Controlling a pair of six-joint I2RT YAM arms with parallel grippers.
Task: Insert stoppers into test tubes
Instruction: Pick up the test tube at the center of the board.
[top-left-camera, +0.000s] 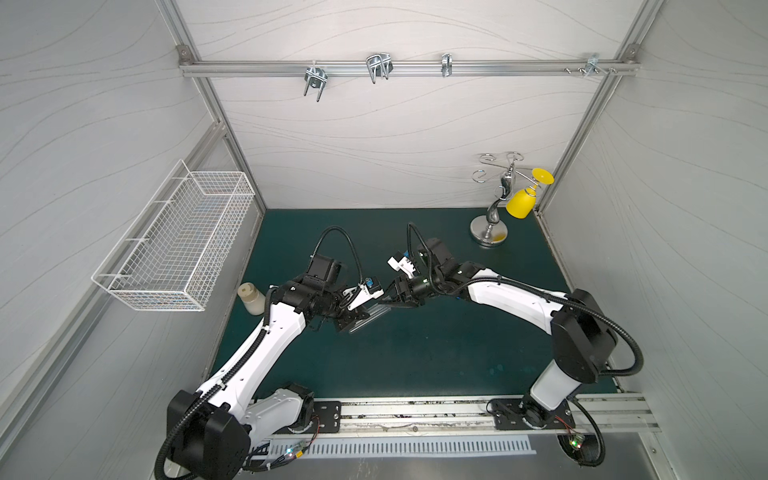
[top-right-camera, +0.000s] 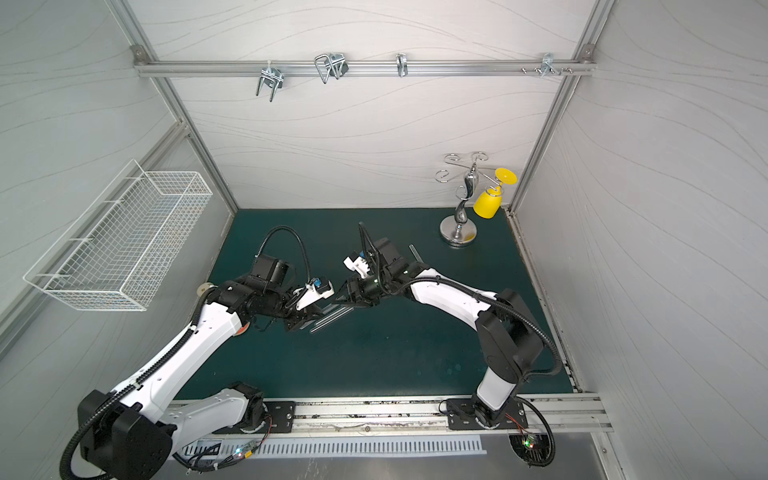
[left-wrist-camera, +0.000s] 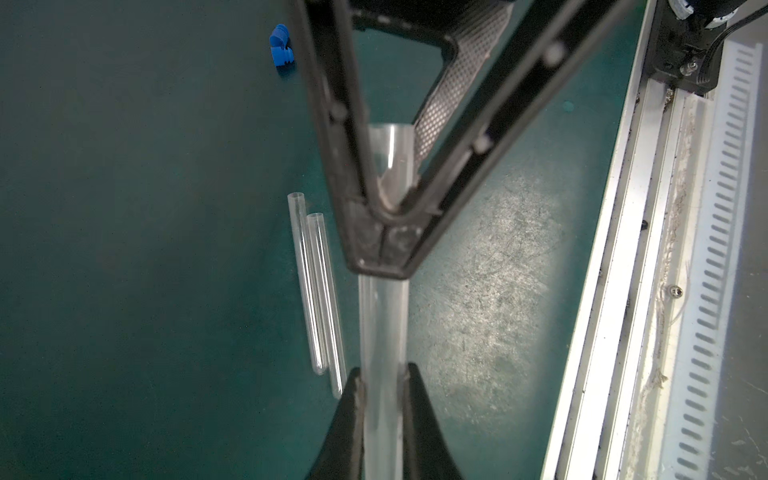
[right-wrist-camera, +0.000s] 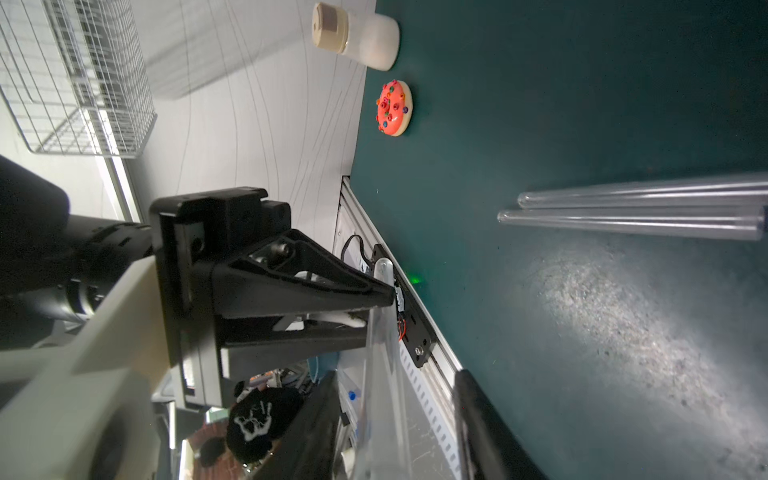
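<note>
Two tools meet on a single test tube (left-wrist-camera: 384, 324), held clear of the tabletop (left-wrist-camera: 124, 249). The left tool (left-wrist-camera: 383, 372) is pressed together on the tube close to its rounded end, which leaves the open mouth pointing away from it and free. The right tool (right-wrist-camera: 395, 372) faces it head-on and straddles the same tube nearer the mouth. In the right wrist view its jaws stand partly spread, with a gap between one finger and the glass, so it does not look to be pinching yet.

I read this as a hand-over or a steadying grip: two holds along a slim, slippery tube would stop it swivelling when a plug is pushed in.

Just beside the left tool, two more test tubes (left-wrist-camera: 316, 291) lie touching on the tabletop, mouths open and unplugged. Blue stoppers (left-wrist-camera: 281, 48), two as far as I can tell, lie beyond the right tool's fingers and off to one side, apart from every tube. No tube in view carries a stopper, so the task seems barely begun. The next move probably needs that mouth left unobstructed.
</note>
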